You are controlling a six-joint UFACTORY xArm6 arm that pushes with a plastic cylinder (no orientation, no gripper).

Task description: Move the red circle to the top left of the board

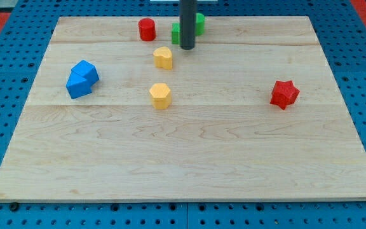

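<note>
The red circle [147,29], a short red cylinder, stands near the view's top, left of centre on the wooden board [183,165]. My tip [187,47] is at the view's top centre, to the right of the red circle with a gap between them. The rod partly hides a green block [197,23] behind it.
A yellow block [163,58] lies just left of and below my tip. A second yellow block [160,95] lies below it. A blue block [82,79] sits at the view's left. A red star [284,94] sits at the view's right.
</note>
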